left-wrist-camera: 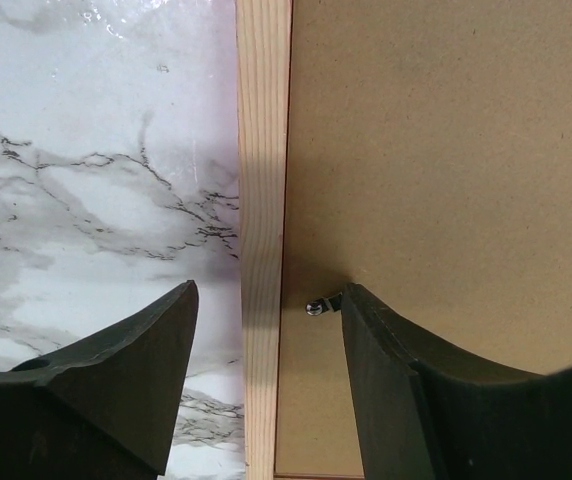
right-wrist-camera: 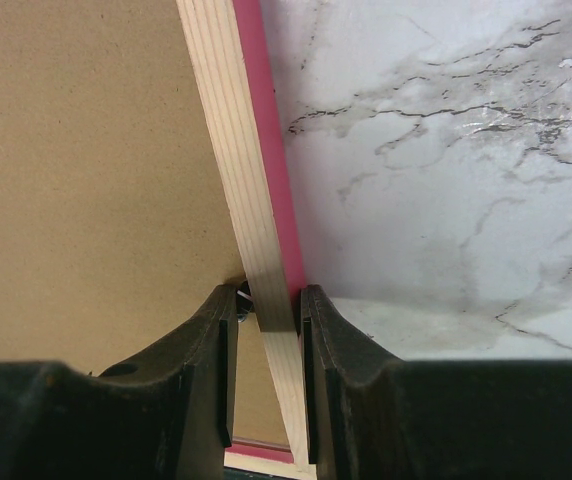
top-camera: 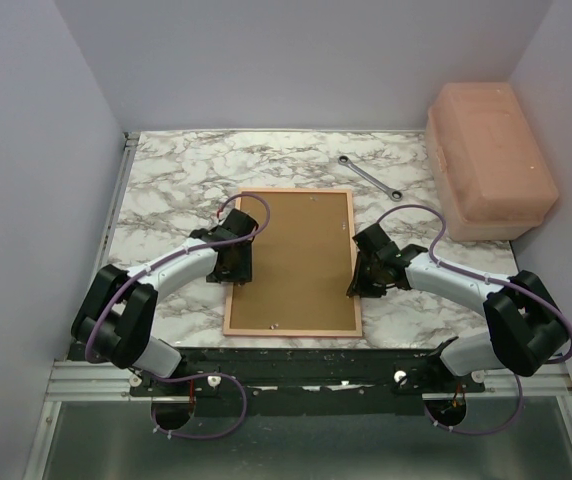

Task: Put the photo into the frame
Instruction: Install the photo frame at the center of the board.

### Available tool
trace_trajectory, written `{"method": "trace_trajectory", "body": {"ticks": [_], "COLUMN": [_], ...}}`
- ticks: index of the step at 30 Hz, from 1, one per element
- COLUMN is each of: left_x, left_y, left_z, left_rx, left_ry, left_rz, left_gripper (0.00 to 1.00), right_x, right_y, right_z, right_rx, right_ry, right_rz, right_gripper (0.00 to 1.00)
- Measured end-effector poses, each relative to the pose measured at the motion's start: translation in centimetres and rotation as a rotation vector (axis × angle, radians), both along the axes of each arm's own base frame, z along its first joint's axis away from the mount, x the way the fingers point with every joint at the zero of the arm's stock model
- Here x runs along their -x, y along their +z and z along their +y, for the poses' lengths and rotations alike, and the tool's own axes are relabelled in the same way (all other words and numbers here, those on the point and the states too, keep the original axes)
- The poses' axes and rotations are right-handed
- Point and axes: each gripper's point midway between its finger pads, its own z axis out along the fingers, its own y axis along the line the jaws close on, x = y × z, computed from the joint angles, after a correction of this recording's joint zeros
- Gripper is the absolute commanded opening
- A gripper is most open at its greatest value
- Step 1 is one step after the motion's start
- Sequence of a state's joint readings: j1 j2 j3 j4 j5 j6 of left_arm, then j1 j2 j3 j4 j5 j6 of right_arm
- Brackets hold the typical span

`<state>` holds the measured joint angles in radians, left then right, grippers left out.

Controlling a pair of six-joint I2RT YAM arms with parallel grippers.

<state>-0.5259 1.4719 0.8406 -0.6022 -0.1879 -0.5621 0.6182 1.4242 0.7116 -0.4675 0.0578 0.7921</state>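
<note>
The frame (top-camera: 291, 331) lies face down on the marble table, pale wood reverse up, with the brown fibreboard backing panel (top-camera: 296, 260) set in it. The photo is hidden. My left gripper (top-camera: 234, 262) is open and straddles the frame's left rail (left-wrist-camera: 264, 150), one finger over the marble and one over the panel (left-wrist-camera: 446, 150) by a small metal clip (left-wrist-camera: 316, 306). My right gripper (top-camera: 358, 275) is shut on the frame's right rail (right-wrist-camera: 231, 130), whose pink face edge (right-wrist-camera: 266, 130) shows beside the wood.
A metal wrench (top-camera: 370, 178) lies on the table (top-camera: 166, 190) behind the frame. A large pink plastic box (top-camera: 488, 160) stands at the back right. White walls close in the left, back and right sides.
</note>
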Motion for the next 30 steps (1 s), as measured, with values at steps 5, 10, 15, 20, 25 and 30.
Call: {"method": "trace_trajectory", "body": {"ticks": [5,10,15,20,25,30], "left_x": [0.1,0.2,0.3,0.5,1.1,1.1], "left_y": [-0.1,-0.2,-0.1,-0.1,-0.2,-0.2], "left_z": [-0.1,-0.2,-0.2,-0.1,-0.1,-0.2], "left_rx": [-0.001,-0.003,-0.002,-0.003,-0.012,-0.017], "left_ry": [-0.003,-0.007,-0.008,-0.01,-0.02,-0.021], "left_rz": [0.004,0.003,0.002,0.003,0.018,0.024], "left_gripper": [0.57,0.62,0.6,0.59,0.59,0.54], "right_x": [0.0,0.0,0.0,0.0,0.0,0.0], "right_y": [0.0,0.0,0.0,0.0,-0.1,-0.1], "right_z": [0.0,0.0,0.0,0.0,0.0,0.0], "right_rx": [0.0,0.0,0.001,0.001,0.001,0.001], "right_ry": [0.0,0.0,0.0,0.0,0.0,0.0], "right_rz": [0.0,0.0,0.001,0.001,0.002,0.003], "right_gripper": [0.03,0.03,0.03,0.03,0.03,0.03]}}
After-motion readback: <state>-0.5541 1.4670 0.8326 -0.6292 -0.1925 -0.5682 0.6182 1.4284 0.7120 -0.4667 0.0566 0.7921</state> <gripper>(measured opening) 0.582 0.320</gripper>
